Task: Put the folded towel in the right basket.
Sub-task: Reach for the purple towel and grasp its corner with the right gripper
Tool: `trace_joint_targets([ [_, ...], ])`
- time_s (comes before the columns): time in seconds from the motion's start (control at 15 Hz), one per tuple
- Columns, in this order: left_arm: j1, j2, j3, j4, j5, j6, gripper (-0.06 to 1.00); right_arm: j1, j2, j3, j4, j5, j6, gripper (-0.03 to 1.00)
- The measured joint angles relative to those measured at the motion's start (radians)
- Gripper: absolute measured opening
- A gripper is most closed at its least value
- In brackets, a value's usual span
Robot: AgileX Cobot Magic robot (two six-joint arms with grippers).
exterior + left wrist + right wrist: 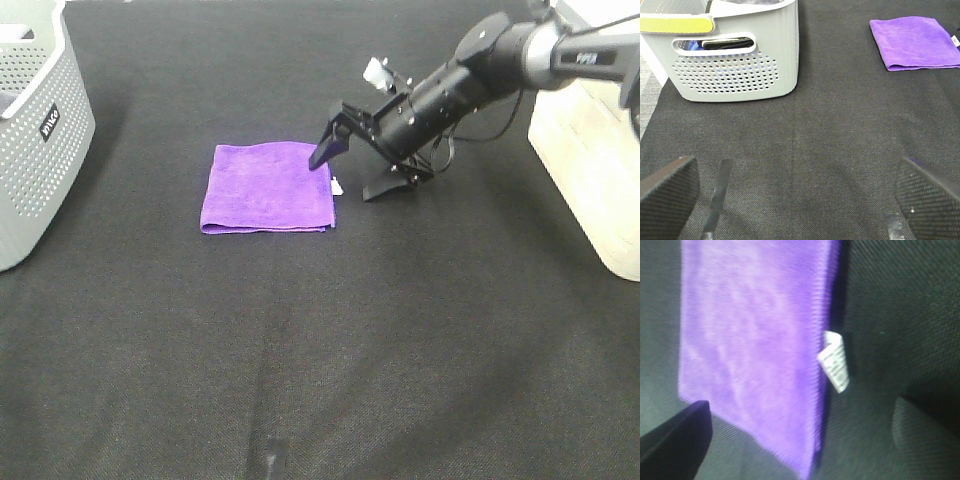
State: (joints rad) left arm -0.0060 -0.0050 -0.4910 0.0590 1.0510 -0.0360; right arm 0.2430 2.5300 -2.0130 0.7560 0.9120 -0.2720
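The folded towel [268, 187] is a purple square lying flat on the black mat, its white tag [835, 362] at the right edge. My right gripper [345, 178] is open and low at that edge, one finger over the towel's far right corner and the other on the mat beside it. In the right wrist view the towel [750, 340] lies between the spread fingertips [675, 445]. The right basket [590, 170], cream-white with solid walls, stands at the right border. My left gripper [797, 200] is open and empty, far from the towel [915, 42].
A grey perforated basket [40, 130] with a black label stands at the far left; in the left wrist view [735, 65] it holds dark items. The black mat [400, 340] covers the table.
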Motion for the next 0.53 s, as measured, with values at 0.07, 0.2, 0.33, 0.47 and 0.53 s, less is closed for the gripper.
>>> trace_joint_targets([
  [0.07,0.000,0.000,0.000,0.000,0.000,0.000,0.99,0.000,0.007,-0.003,0.012,-0.010,-0.007,0.92],
  [0.2,0.000,0.000,0.000,0.000,0.000,0.000,0.99,0.000,0.009,-0.003,0.020,-0.017,-0.009,0.92],
  [0.33,0.000,0.000,0.000,0.000,0.000,0.000,0.99,0.004,0.015,-0.003,0.029,-0.033,-0.010,0.91],
  [0.47,0.000,0.000,0.000,0.000,0.000,0.000,0.99,0.030,0.030,-0.015,0.039,-0.056,-0.013,0.89],
  [0.53,0.000,0.000,0.000,0.000,0.000,0.000,0.99,0.049,0.045,-0.022,0.051,-0.069,-0.013,0.88],
])
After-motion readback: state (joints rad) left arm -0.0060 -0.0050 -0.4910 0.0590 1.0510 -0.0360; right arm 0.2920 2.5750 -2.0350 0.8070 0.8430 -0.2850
